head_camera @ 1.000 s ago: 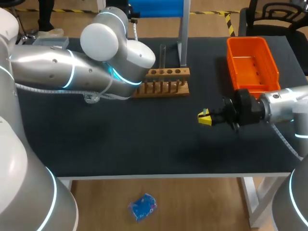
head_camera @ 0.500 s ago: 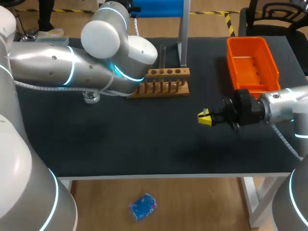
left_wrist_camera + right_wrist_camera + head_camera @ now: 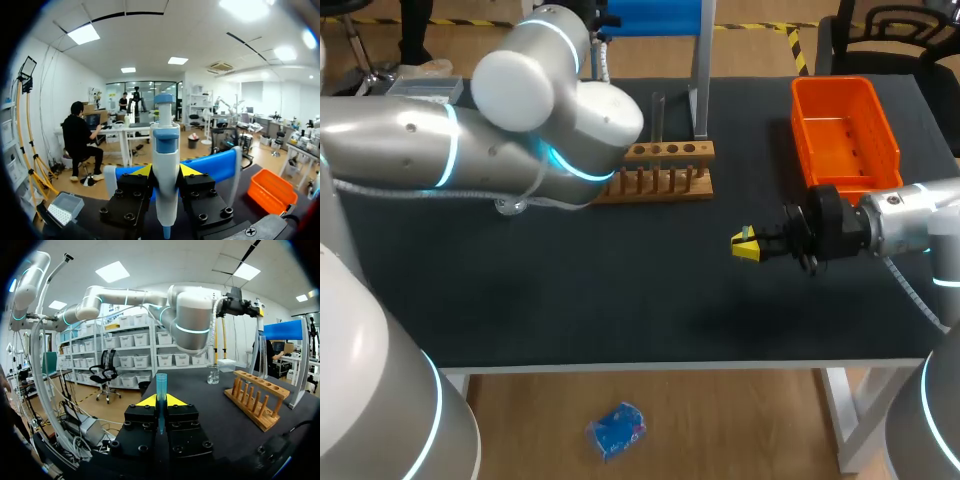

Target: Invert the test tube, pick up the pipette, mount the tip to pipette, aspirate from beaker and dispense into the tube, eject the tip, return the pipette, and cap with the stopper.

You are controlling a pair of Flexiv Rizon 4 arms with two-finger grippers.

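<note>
In the left wrist view my left gripper (image 3: 165,172) is shut on a white and blue pipette (image 3: 165,165) that stands upright between its yellow tips. From the right wrist view that gripper (image 3: 245,305) hangs high above the table, beyond the wooden rack (image 3: 255,397). My right gripper (image 3: 161,401) is shut on a clear blue pipette tip (image 3: 161,386), wide end up. In the head view the right gripper (image 3: 745,243) hovers over the table right of centre. A thin tube (image 3: 658,112) stands upright in the rack (image 3: 660,170). A glass beaker (image 3: 213,374) sits left of the rack.
An orange bin (image 3: 845,130) stands at the back right. The blue pipette stand (image 3: 660,18) rises behind the rack. My left arm (image 3: 470,150) spans the table's back left, over the beaker (image 3: 510,205). A tip box (image 3: 62,210) lies at the far left edge.
The left arm's elbow has shifted slightly to the left. The right arm and its tip have stayed in place.
</note>
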